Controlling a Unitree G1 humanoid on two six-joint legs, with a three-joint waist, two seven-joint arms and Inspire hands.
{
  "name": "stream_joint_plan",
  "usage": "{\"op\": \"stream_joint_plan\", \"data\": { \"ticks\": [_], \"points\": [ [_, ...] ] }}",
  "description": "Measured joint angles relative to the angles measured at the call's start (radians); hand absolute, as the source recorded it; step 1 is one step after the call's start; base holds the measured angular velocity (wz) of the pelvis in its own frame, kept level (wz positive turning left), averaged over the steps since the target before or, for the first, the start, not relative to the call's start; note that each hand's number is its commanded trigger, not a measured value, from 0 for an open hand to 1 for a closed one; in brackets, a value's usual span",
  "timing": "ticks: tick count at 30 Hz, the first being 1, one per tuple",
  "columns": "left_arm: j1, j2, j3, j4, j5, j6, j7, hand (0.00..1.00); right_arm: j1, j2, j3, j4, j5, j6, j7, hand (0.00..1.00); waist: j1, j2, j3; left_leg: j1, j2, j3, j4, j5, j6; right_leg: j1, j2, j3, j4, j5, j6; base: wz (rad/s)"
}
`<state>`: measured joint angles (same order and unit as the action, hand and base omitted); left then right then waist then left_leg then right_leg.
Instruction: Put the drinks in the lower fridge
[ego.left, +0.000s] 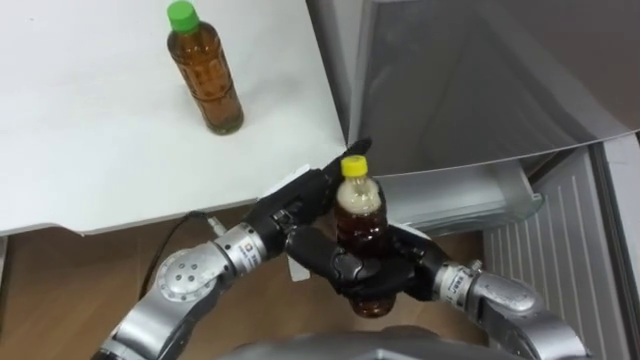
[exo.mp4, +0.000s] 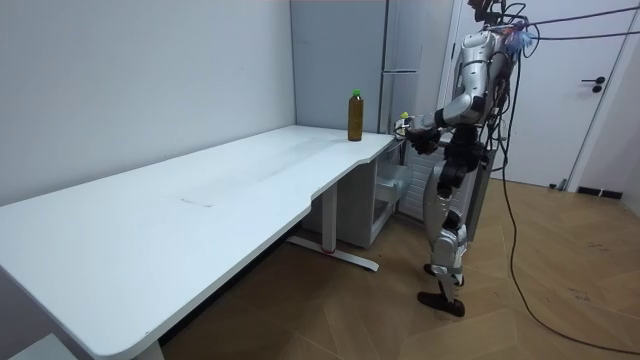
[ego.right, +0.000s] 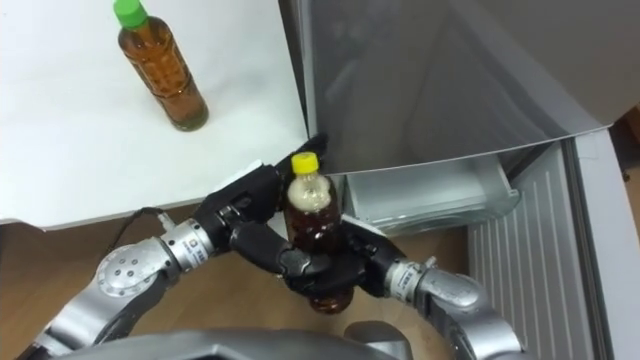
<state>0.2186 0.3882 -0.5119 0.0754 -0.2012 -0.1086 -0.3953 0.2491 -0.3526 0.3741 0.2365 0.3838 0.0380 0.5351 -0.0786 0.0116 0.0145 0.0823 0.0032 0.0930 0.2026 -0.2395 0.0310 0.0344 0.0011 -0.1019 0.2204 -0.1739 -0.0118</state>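
Now yellow-capped bottle (ego.left: 358, 215) is upright in the air, just off the bench (ego.left: 90, 150) corner and in front of the fridge (ego.left: 470, 90). Right robot hand (ego.left: 385, 270) is curled round its lower body. Left robot hand (ego.left: 295, 210) has its fingers out straight, against the bottle's neck. Green-capped bottle (ego.left: 205, 70) stands upright on the bench. Fridge's lower door (ego.left: 570, 240) is open. Robot stands at the bench end by the fridge.

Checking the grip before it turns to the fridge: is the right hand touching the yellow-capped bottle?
Touching. The left eye view shows the right hand curled round the lower body of the yellow-capped bottle, with no gap between them.
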Motion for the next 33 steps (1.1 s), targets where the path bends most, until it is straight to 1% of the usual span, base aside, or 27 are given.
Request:
{"op": "stream_joint_plan", "data": {
  "ticks": [3,4,5,7,10,12,16,17,19,20,21,22,23,24,28,31,32,33],
  "points": [
    [0.017,-0.002,-0.004,0.012,0.018,0.001,-0.009,0.0,-0.004,0.002,-0.004,0.025,0.013,0.0,-0.041,1.0,0.001,-0.006,0.0005,-0.001,0.0,0.0,0.0,0.0,0.0,0.0,0.0,0.0,0.0,0.0,0.0,0.0],
    [0.019,-0.001,-0.005,0.019,0.039,0.001,-0.009,0.0,-0.004,0.002,-0.002,0.029,0.012,0.007,-0.057,1.0,0.001,-0.009,0.0004,-0.002,0.0,-0.001,0.0,0.0,0.0,-0.002,-0.001,-0.002,0.0,0.0,0.0,0.04],
    [0.018,-0.001,-0.005,0.021,0.052,0.0,-0.009,0.0,-0.003,0.003,-0.001,0.03,0.012,0.013,-0.068,1.0,0.0,-0.013,0.0021,-0.005,-0.001,-0.007,0.001,0.0,0.0,-0.004,-0.001,-0.005,0.0,0.0,0.0,0.06],
    [0.018,-0.001,-0.006,0.021,0.085,-0.006,-0.009,0.0,-0.001,0.003,-0.001,0.03,0.012,0.018,-0.078,1.0,-0.001,-0.016,0.0013,-0.008,-0.002,-0.013,0.002,0.0,0.0,-0.006,-0.002,-0.009,0.0,0.0,0.0,0.05],
    [0.017,-0.001,-0.005,0.02,0.154,-0.013,-0.01,0.0,0.002,0.006,-0.001,0.037,0.012,0.022,-0.099,1.0,0.0,-0.019,0.0009,-0.007,-0.002,-0.013,0.003,0.0,0.0,-0.008,-0.002,-0.008,0.0,0.0,0.0,0.0],
    [0.012,-0.001,-0.005,0.02,0.214,-0.014,-0.009,0.0,0.002,0.011,0.0,0.058,0.012,0.022,-0.111,1.0,0.0,-0.021,-0.0006,-0.005,-0.002,-0.012,0.003,0.0,0.0,-0.008,-0.002,-0.005,0.0,0.0,0.0,0.0],
    [0.013,-0.001,-0.011,0.019,0.312,-0.012,-0.009,0.0,0.0,0.011,-0.001,0.095,0.012,0.022,-0.119,1.0,0.0,-0.021,-0.0003,-0.001,-0.001,-0.009,0.003,0.0,0.0,-0.003,-0.003,-0.004,-0.002,0.0,0.0,-0.01],
    [0.013,0.001,-0.013,0.02,0.348,-0.007,-0.009,0.0,-0.003,0.011,-0.001,0.107,0.014,0.022,-0.121,1.0,-0.001,-0.021,-0.0003,-0.001,-0.001,-0.007,0.003,0.0,0.0,-0.001,-0.003,-0.004,-0.003,0.0,0.0,0.0],
    [0.019,0.016,-0.023,0.022,0.402,0.001,-0.01,0.0,-0.004,0.01,-0.003,0.111,0.024,0.022,-0.128,1.0,-0.003,-0.02,-0.0001,-0.001,-0.001,-0.007,0.003,0.0,0.0,0.0,-0.003,-0.001,-0.004,-0.001,0.0,0.0],
    [0.019,0.03,-0.028,0.031,0.458,0.022,-0.01,0.0,-0.007,0.008,-0.004,0.109,0.056,0.022,-0.128,1.0,-0.005,-0.02,0.0,-0.001,-0.001,-0.008,0.003,0.0,0.0,-0.001,-0.002,0.003,-0.005,-0.001,0.0,0.0],
    [0.02,0.052,-0.038,0.046,0.505,0.042,-0.021,0.0,-0.014,0.008,-0.005,0.105,0.085,0.022,-0.128,1.0,-0.012,-0.019,-0.0001,-0.001,-0.001,-0.009,0.004,0.0,0.0,-0.001,-0.001,0.005,-0.006,-0.001,-0.001,0.0],
    [0.021,0.068,-0.047,0.049,0.527,0.05,-0.027,0.0,-0.018,0.008,-0.005,0.103,0.097,0.021,-0.128,1.0,-0.016,-0.019,-0.0002,-0.001,-0.001,-0.01,0.004,0.0,0.0,-0.001,-0.001,0.005,-0.007,-0.001,-0.001,0.0],
    [0.027,0.088,-0.052,0.056,0.563,0.066,-0.033,0.0,-0.029,0.008,-0.005,0.101,0.12,0.021,-0.129,1.0,-0.025,-0.018,0.0001,-0.002,-0.001,-0.012,0.004,0.001,0.0,0.0,0.0,0.004,-0.01,-0.001,-0.001,0.0],
    [0.031,0.097,-0.05,0.07,0.576,0.073,-0.032,0.0,-0.036,0.008,-0.005,0.101,0.138,0.017,-0.133,1.0,-0.027,-0.016,0.0002,-0.002,-0.001,-0.012,0.004,0.001,0.0,0.0,0.0,0.005,-0.01,0.0,-0.001,0.0],
    [0.043,0.096,-0.034,0.085,0.587,0.076,-0.023,0.0,-0.041,0.01,-0.005,0.101,0.237,0.016,-0.166,1.0,-0.029,-0.013,-0.0004,-0.003,-0.002,-0.014,0.0,0.001,0.0,0.004,0.0,0.002,-0.015,0.0,-0.001,0.02],
    [0.049,0.085,-0.019,0.101,0.587,0.081,-0.022,0.0,-0.042,0.014,-0.006,0.101,0.283,0.014,-0.199,1.0,-0.032,-0.014,-0.0003,-0.007,-0.002,-0.014,-0.003,0.001,0.0,0.002,0.0,0.001,-0.016,0.0,-0.001,0.0],
    [0.049,0.082,-0.014,0.11,0.588,0.087,-0.024,0.0,-0.042,0.014,-0.006,0.103,0.283,0.015,-0.206,1.0,-0.036,-0.015,0.0002,-0.007,-0.001,-0.013,-0.004,0.001,0.0,0.002,0.0,0.001,-0.017,0.0,-0.001,0.0],
    [0.052,0.071,-0.006,0.123,0.588,0.097,-0.029,0.0,-0.042,0.014,-0.007,0.105,0.284,0.015,-0.22,1.0,-0.039,-0.015,0.0002,-0.007,-0.001,-0.013,-0.005,0.001,0.0,0.002,0.0,0.001,-0.017,0.0,-0.001,0.0]
  ]
}}
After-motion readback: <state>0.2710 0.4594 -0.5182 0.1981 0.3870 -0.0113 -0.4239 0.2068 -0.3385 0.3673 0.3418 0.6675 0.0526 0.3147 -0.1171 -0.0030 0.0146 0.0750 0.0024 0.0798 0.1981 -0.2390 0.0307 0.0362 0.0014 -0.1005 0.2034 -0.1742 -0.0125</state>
